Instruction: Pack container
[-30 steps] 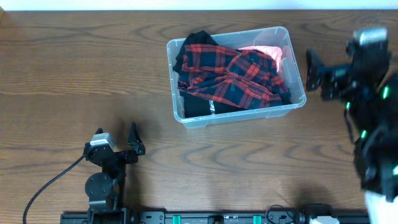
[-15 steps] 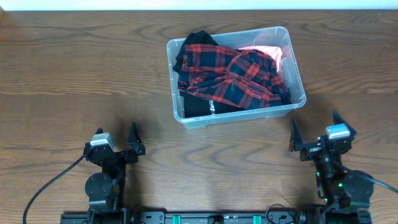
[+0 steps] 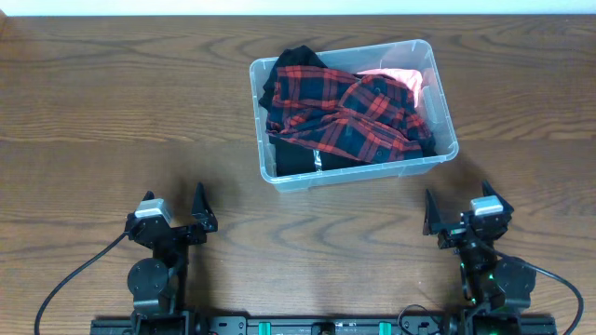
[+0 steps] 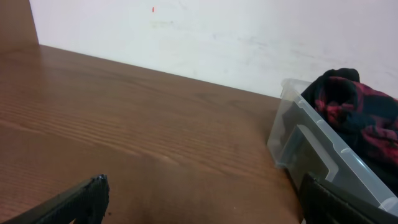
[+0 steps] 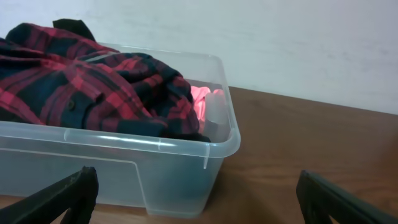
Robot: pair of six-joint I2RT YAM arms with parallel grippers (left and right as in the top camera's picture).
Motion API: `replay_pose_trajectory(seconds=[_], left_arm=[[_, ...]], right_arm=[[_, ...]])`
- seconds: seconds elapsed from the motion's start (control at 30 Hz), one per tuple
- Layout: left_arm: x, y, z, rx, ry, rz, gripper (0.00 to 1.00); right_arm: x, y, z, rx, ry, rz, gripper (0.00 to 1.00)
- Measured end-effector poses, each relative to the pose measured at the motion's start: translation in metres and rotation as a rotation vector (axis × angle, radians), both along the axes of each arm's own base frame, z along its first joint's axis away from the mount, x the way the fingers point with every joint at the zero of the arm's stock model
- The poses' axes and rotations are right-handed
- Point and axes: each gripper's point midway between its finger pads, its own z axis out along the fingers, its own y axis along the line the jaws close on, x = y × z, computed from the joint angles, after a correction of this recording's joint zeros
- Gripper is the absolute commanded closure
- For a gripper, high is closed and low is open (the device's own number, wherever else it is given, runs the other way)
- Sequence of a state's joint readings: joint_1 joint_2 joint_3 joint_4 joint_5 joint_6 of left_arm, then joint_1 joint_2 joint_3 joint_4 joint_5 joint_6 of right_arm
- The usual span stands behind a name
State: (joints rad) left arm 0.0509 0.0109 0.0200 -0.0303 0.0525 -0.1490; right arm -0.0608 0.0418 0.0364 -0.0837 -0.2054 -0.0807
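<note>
Left end effector (image 3: 174, 207) and right end effector (image 3: 458, 206), both apart and empty, sit clear of the container (image 3: 358, 173), full of clothes (image 3: 345, 112); packing looks done.

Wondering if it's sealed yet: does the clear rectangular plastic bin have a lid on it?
No, the clear rectangular plastic bin is open on top, with the red-and-black plaid shirt heaped uncovered inside.

Bright, even light (soft shadows), sharp frames.
</note>
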Motion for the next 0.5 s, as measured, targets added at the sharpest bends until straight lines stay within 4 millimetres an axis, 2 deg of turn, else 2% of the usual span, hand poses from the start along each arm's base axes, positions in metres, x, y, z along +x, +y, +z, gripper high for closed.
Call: replay_pose_trajectory(seconds=[0.5], left_arm=[[0.0,0.0,0.0,0.0,0.0,0.0,0.02]], right_arm=[[0.001,-0.013,-0.001,0.027,-0.018,-0.078,0.01]])
